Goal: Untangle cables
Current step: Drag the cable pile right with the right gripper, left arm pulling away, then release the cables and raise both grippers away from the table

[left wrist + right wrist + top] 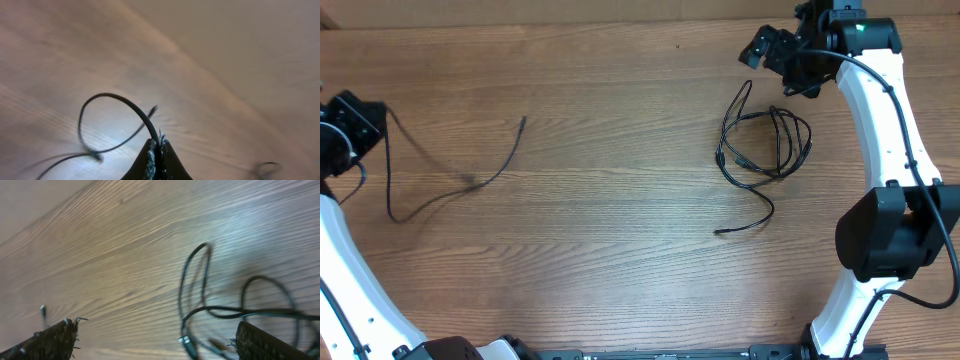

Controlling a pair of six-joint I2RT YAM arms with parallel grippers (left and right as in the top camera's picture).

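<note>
L gripper (159, 145) clenched on thin black loose cord (115, 96); R gripper (156, 327) released, jaws wide, over tangled thin black cord bundle (772, 118), prob. not touching; wood-grain table (610, 120).

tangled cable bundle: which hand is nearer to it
Right. The right hand is open just beyond the tangled bundle, by its top loop. The left hand is far off to the left, shut on a separate single cable.

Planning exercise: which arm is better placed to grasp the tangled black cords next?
Probably right: the right gripper hangs open by the tangled bundle of thin black cords; the left gripper grips a separate black cord.
</note>
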